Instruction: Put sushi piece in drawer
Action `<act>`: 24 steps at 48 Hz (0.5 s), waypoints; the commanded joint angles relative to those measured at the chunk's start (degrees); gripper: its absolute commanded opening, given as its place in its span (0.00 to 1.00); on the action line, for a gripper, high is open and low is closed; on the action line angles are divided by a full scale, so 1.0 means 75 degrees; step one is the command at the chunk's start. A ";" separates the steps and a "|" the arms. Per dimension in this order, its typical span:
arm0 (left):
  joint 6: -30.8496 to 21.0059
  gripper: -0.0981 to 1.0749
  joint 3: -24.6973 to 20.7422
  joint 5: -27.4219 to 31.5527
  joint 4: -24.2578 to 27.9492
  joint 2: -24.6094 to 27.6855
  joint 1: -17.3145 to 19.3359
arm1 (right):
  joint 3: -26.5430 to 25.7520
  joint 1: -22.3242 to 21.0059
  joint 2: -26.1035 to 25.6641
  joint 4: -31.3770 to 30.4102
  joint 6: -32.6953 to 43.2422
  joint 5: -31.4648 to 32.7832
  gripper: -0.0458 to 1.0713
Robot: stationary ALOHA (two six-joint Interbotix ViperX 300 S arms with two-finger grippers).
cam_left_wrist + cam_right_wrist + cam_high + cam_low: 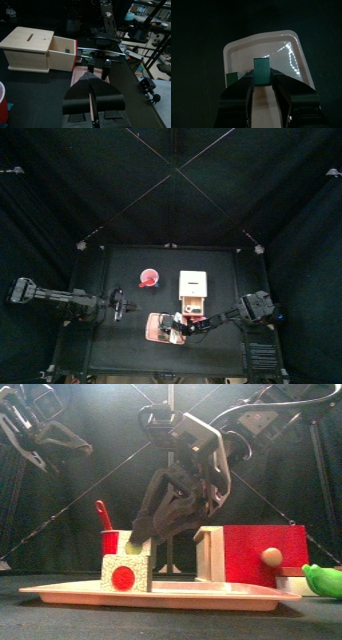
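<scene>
The drawer [195, 285] is a cream-white box with its tan sliding part [195, 308] pulled out toward the front; the left wrist view shows it open [63, 53]. In front of it lies a pink tray [156, 327]. My right gripper [262, 81] hangs over the tray, shut on a dark green sushi piece [262, 71]. In the front view it [143, 537] is just above a second piece with a red spot [124, 572] that sits on the tray [201, 592]. My left gripper [127, 306] rests shut left of the tray.
A small red-pink bowl [148, 279] stands behind the tray, left of the drawer. A green object [321, 579] lies at the front right. In the left wrist view the right arm [100, 52] hangs over the tray [85, 76] beside the drawer.
</scene>
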 commanded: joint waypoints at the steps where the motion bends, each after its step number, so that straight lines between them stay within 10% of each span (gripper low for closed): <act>1: 0.0012 0.24 -0.0094 -0.0035 0.0000 0.0012 0.0012 | -0.0047 -0.0012 -0.0422 -0.0012 0.0000 0.0035 0.55; 24: 0.0012 0.24 -0.0094 -0.0035 0.0023 0.0000 0.0023 | 0.1617 0.0129 -0.2660 0.0902 0.0070 0.2449 0.55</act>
